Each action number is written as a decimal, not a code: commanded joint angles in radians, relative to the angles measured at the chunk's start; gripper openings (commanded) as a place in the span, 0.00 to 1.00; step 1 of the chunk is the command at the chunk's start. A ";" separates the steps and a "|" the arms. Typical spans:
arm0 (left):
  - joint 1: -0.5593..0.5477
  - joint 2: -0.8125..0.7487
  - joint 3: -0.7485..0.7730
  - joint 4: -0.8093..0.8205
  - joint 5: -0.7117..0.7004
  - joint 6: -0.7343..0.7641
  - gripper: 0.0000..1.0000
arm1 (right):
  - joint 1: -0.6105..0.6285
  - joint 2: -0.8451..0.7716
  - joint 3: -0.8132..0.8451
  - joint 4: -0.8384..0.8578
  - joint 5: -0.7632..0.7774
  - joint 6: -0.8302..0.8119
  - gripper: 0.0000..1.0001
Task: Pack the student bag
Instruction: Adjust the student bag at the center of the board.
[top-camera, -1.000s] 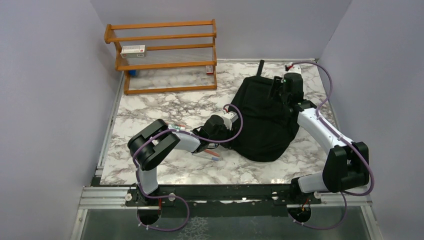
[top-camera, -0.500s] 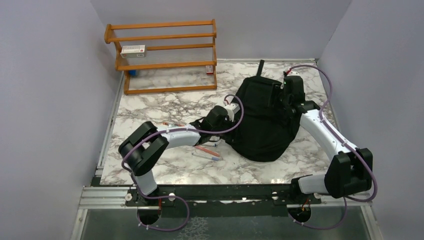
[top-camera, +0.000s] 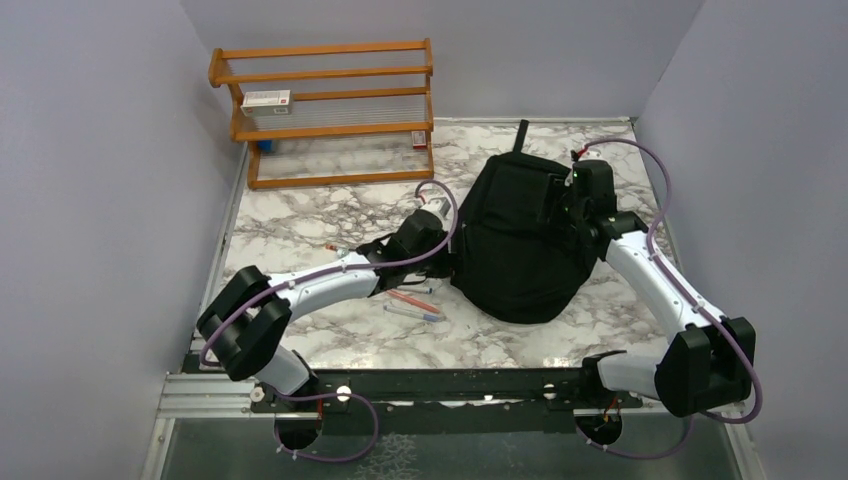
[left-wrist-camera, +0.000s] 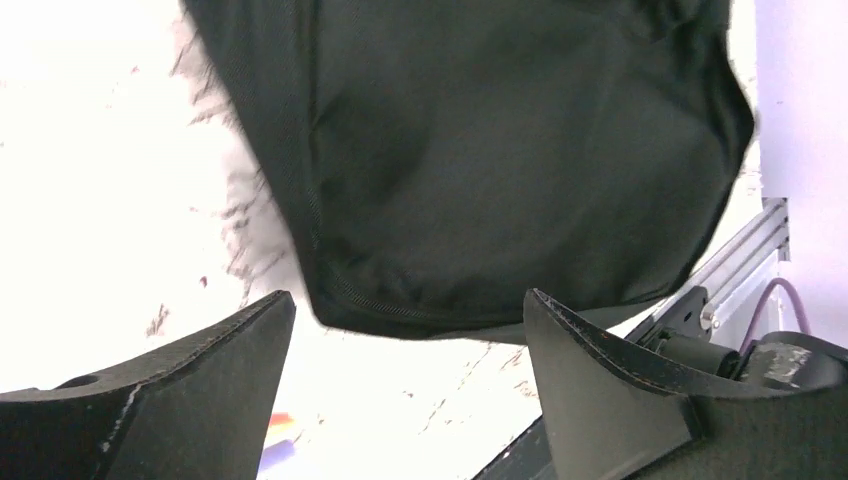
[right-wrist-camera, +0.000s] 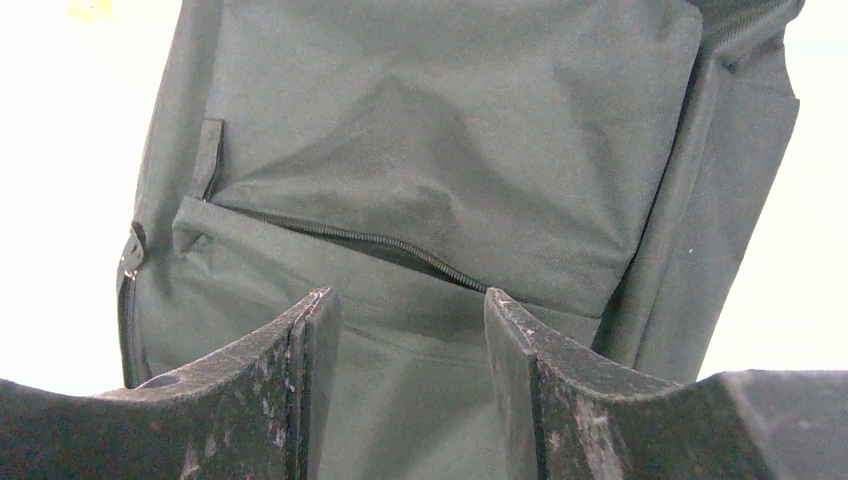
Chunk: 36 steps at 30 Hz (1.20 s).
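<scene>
The left gripper (left-wrist-camera: 408, 298) has just let its jaws spring wide. In the left wrist view its two black fingers stand far apart with nothing between them, and a rounded corner of the student bag (left-wrist-camera: 500, 150) lies just ahead, apart from both. A second ago the left arm already reached from the lower left to the bag's left side in the overhead frame. It still stretches in a long diagonal from the lower left, its wrist ending at the bag's left edge, just left of centre. The bag (top-camera: 515, 250) lies on the marble table (top-camera: 300, 215) in the centre-right of the overhead view, and its outline is nearly the same as before. The right gripper (right-wrist-camera: 410, 292) has slid a little down from the bag's upper right toward its middle. Its jaws stand moderately apart over the fabric, gripping nothing that I can see, with a pocket zipper (right-wrist-camera: 370, 240) just beyond them. With the arm moved off, a few pens (top-camera: 410, 305) show on the table below and left of the bag, outside it. My reading is that the left gripper has released the bag after shifting it. Nothing is held, and the packing proper, opening the bag and putting things in, remains to be done.
</scene>
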 joint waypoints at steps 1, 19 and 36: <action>0.003 0.001 -0.061 -0.024 -0.029 -0.119 0.87 | -0.004 -0.031 -0.021 -0.023 -0.035 0.018 0.60; 0.083 0.220 0.031 0.102 0.149 -0.084 0.31 | -0.004 -0.057 -0.069 -0.021 -0.036 0.017 0.59; 0.374 0.662 0.859 -0.427 0.138 0.468 0.24 | -0.004 -0.038 -0.099 0.030 -0.133 -0.003 0.60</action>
